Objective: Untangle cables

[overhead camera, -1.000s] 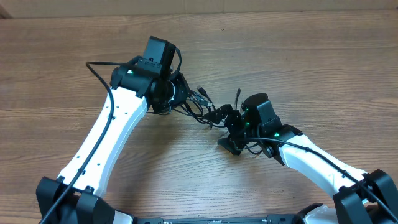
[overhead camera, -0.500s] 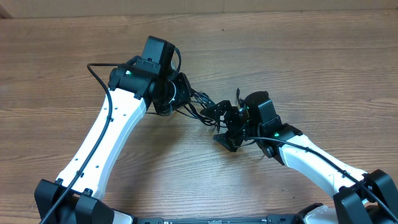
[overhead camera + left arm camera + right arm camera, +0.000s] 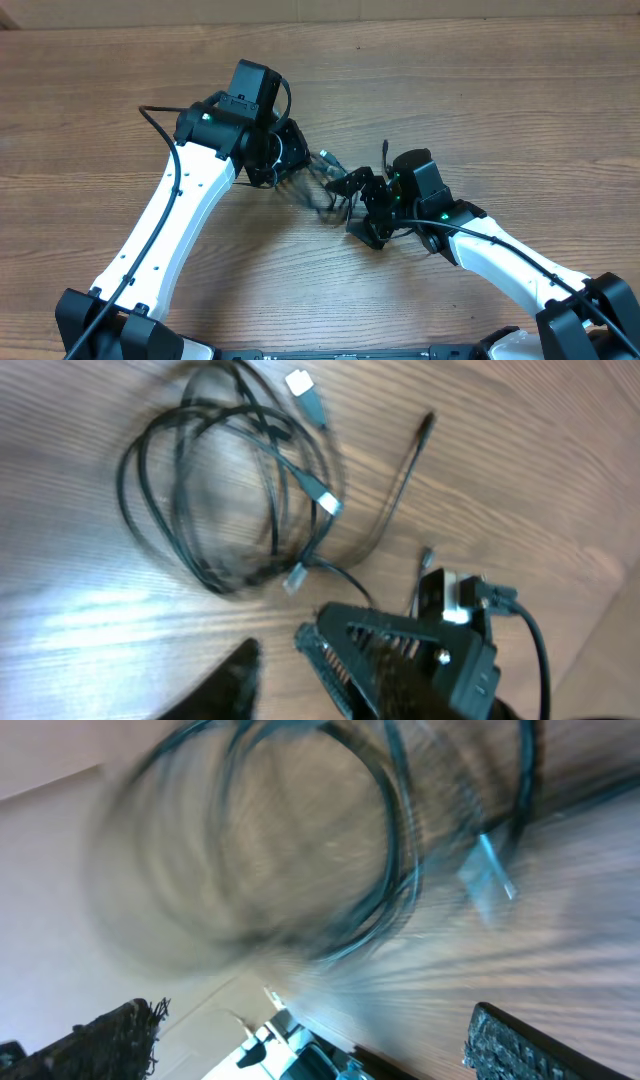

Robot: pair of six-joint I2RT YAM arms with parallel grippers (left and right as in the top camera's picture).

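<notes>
In the overhead view we see the cables (image 3: 325, 180) at the centre of the frame, a smeared black tangle in the air between the left gripper (image 3: 295, 160) and the right gripper (image 3: 358, 208). One silvery plug (image 3: 325, 158) pokes out just right of the left gripper. We cannot tell either gripper's jaws from here.

In the left wrist view the cables form a loose coil in the upper left of the frame, with two silvery plugs near its right side. A single strand (image 3: 400, 480) runs toward the upper right. Two dark blurred fingers show at the bottom edge, apart from the coil; we cannot tell how these jaws stand.

In the right wrist view the jaws are spread wide, fingers (image 3: 110, 1040) in the two lower corners with bare wood between them. The cables are blurred loops across the top
</notes>
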